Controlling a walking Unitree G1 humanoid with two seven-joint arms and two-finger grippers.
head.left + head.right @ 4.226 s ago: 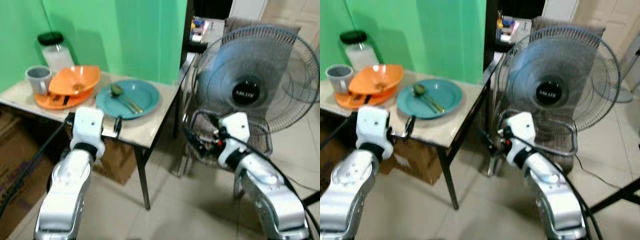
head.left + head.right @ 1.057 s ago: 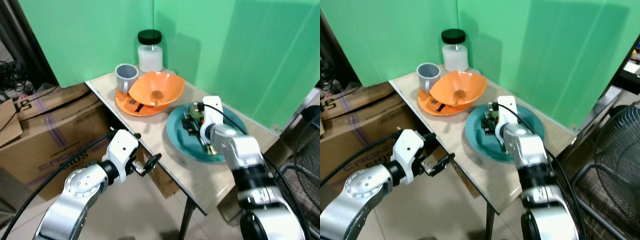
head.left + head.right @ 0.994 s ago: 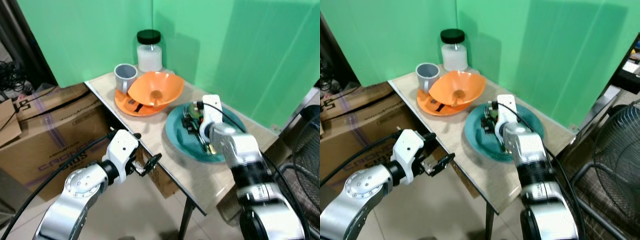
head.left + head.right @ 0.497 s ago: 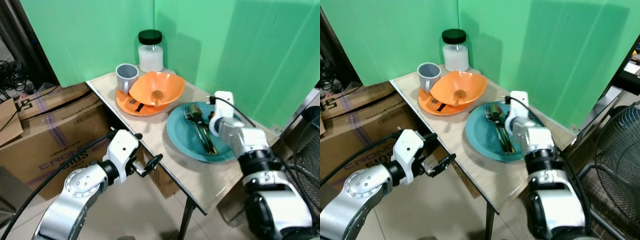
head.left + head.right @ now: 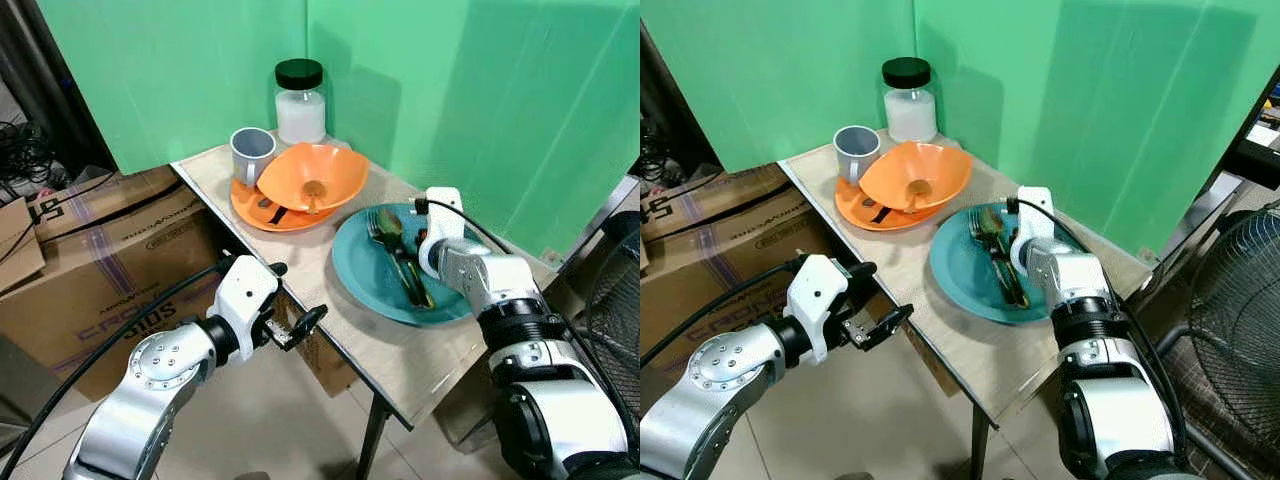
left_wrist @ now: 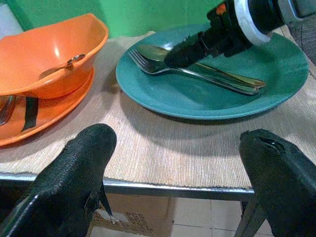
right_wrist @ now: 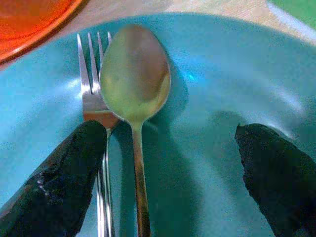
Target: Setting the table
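Note:
A teal plate lies on the small table, with a metal fork and a spoon side by side on it. My right gripper hovers low over the plate, open, its fingertips either side of the two handles and not touching them. In the left wrist view the right gripper sits over the spoon's bowl. My left gripper is open, just in front of and above the table's front edge, holding nothing.
An orange bowl with a small spoon rests on an orange plate, beside a grey mug and a black-lidded jar. Green walls close the back. Cardboard boxes stand at the left, a fan at the right.
The right gripper, drawn back toward the plate's far rim half a second ago, has shifted slightly back over the fork and spoon. The left arm has barely moved.

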